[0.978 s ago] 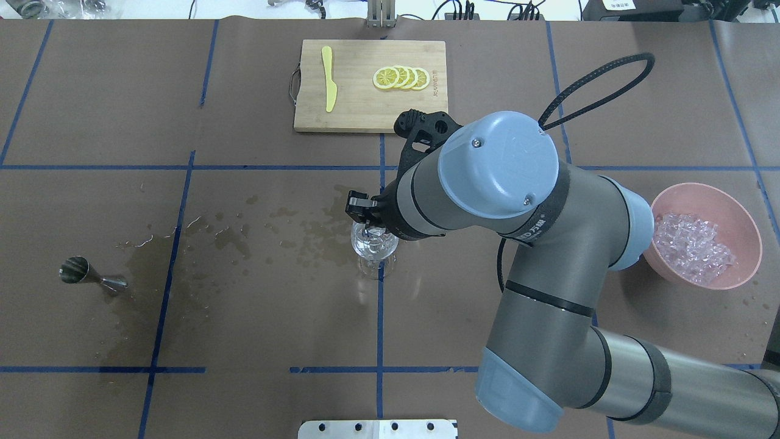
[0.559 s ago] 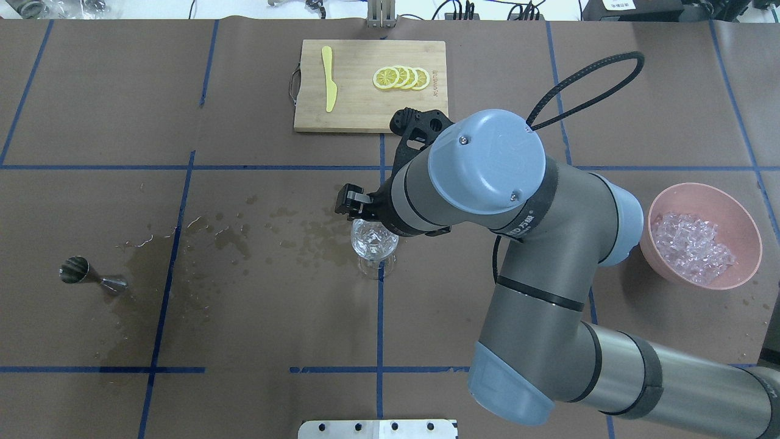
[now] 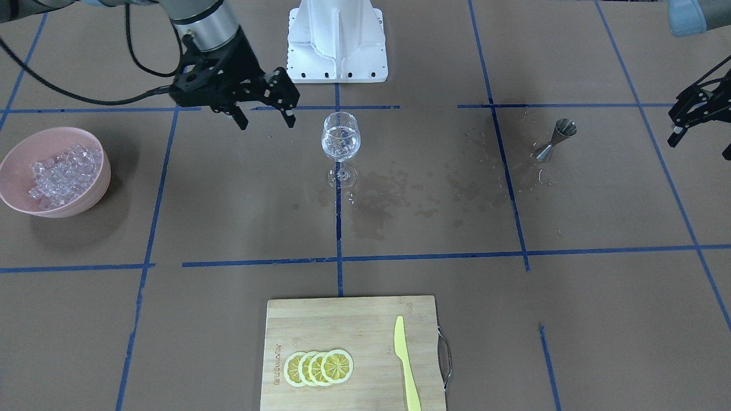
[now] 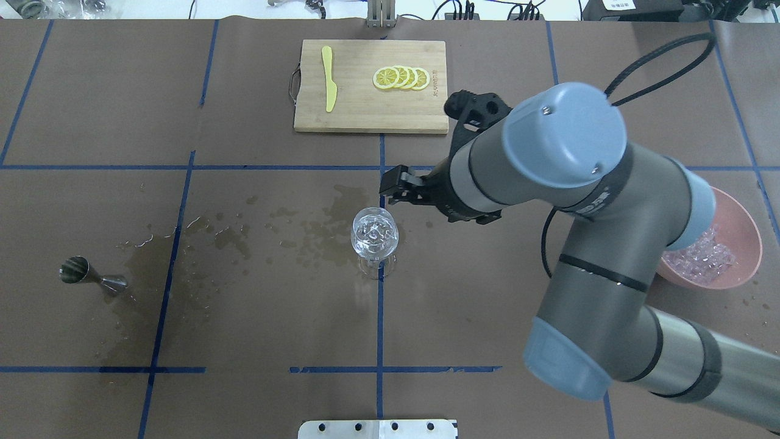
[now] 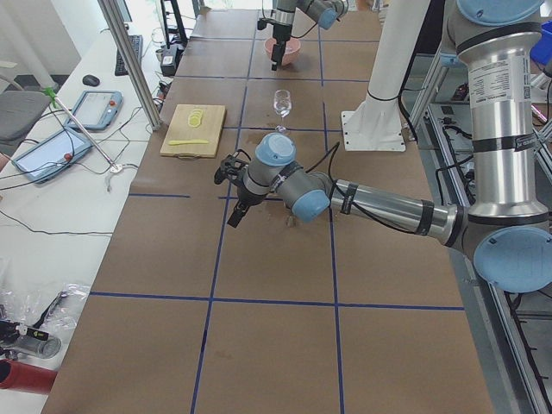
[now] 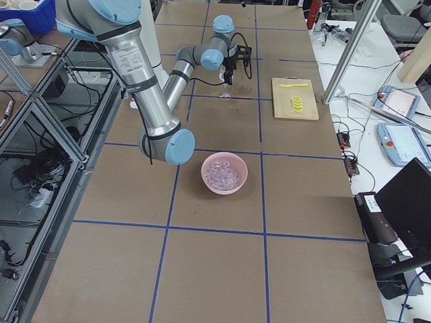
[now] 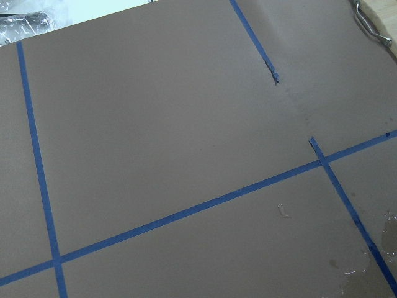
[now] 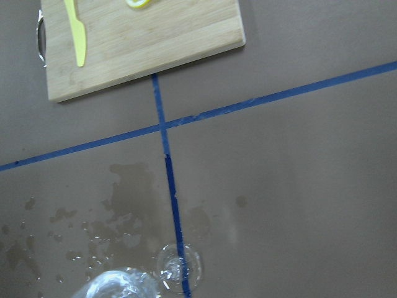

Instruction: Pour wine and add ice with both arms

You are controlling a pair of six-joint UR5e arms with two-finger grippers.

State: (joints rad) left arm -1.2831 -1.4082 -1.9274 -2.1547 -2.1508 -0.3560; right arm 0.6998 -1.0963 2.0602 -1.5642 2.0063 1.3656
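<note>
A stemmed wine glass (image 3: 341, 137) stands at the table's middle, and it also shows in the overhead view (image 4: 375, 235). It holds a few clear ice cubes; I cannot tell the colourless wine apart from them. My right gripper (image 3: 266, 120) is open and empty, hanging a little to the bowl side of the glass and apart from it; in the overhead view the gripper (image 4: 395, 189) is just beyond the glass. More ice (image 3: 57, 174) lies heaped in a pink bowl (image 3: 17, 197). My left gripper (image 3: 701, 145) is open and empty at the far left side of the table.
A steel jigger (image 3: 557, 140) stands by wet spill stains (image 3: 400, 194). A bamboo cutting board (image 3: 354, 325) holds lemon slices (image 3: 318, 367) and a yellow knife (image 3: 406, 362). My right arm (image 4: 579, 201) covers part of the bowl (image 4: 746, 244) in the overhead view.
My right gripper has left its place over the glass and moved right and away from it. The right arm has swung toward the bowl and now hides part of it.
</note>
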